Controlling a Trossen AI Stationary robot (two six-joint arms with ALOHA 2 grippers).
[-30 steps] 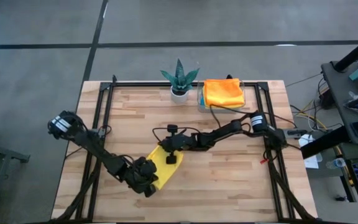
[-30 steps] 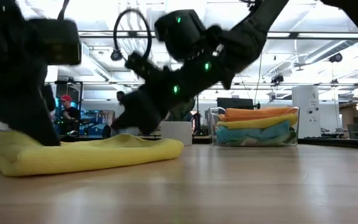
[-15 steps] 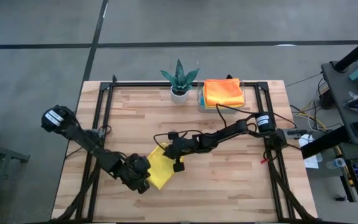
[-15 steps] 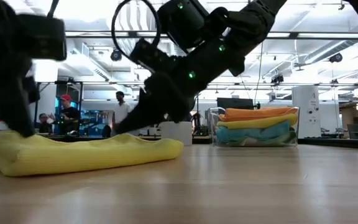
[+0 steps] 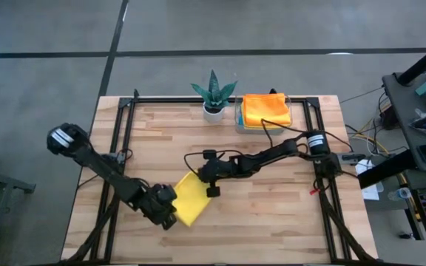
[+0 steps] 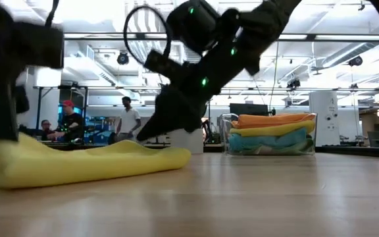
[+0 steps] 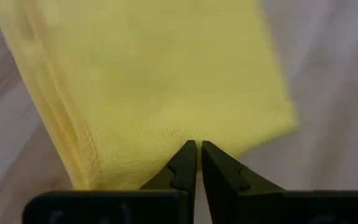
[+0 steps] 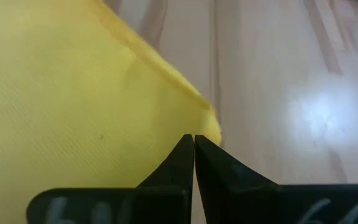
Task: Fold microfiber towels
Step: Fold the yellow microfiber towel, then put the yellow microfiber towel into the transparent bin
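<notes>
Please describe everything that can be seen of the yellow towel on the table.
The yellow towel is a soft, fine-textured cloth, folded into a thick rectangle with layered edges, lying flat and skewed on the wooden table near its front edge. The left gripper, shut, presses on one end; the right gripper, also shut, meets the opposite corner. Nothing else touches it.

A yellow towel [image 6: 77, 162] lies flat on the table [image 6: 242, 197]. A dark arm [image 6: 202, 59] reaches down to its far edge. Beyond the arm, a tray [image 6: 272, 135] holds stacked towels [image 6: 272, 131]
</notes>
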